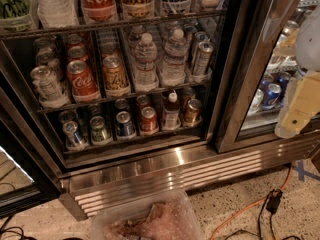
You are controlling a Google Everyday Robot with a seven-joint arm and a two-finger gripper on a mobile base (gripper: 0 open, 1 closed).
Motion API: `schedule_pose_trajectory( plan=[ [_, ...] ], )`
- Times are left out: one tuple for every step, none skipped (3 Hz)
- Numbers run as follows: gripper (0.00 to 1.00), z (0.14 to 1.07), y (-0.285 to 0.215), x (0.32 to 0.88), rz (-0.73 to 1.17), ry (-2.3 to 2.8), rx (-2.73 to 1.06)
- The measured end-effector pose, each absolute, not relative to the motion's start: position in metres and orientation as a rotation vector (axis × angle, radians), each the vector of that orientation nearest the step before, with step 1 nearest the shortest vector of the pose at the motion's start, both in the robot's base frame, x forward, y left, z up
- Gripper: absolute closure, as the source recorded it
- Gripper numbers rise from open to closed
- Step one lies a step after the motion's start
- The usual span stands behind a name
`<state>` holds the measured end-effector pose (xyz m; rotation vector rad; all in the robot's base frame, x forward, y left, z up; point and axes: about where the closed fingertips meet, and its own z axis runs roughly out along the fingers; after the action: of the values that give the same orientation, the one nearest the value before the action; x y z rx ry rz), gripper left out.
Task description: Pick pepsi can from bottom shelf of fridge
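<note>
The fridge [165,171] stands with its left section open, and its steel frame and ribbed base grille face me. The bottom shelf [135,145] holds a row of cans in clear trays. The pepsi can [125,123], dark blue with a silver top, stands upright in the middle of that row. It sits between a green can [98,130] on its left and a red can [148,119] on its right. My gripper [298,111], pale and cream-coloured, hangs at the far right in front of the closed glass door, well away from the pepsi can.
A small bottle [171,111] and a brown can [192,110] stand right of the red can. Racks above hold Coke cans and water bottles. The steel door post [235,84] divides the sections. A clear plastic bin [150,219] and an orange cable [240,211] lie on the floor.
</note>
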<state>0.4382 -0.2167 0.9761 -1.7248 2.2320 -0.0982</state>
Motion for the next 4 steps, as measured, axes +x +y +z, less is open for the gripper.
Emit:
schedule_pose_trajectory(
  plan=[
    [0.00,0.976,-0.217,0.438,-0.098,2.232,-1.725],
    [0.00,0.967,-0.213,0.442,-0.090,2.223,-1.707],
    [0.00,0.922,-0.201,0.453,0.008,2.242,-1.660],
    [0.00,0.864,-0.183,0.463,0.117,2.273,-1.618]
  ],
)
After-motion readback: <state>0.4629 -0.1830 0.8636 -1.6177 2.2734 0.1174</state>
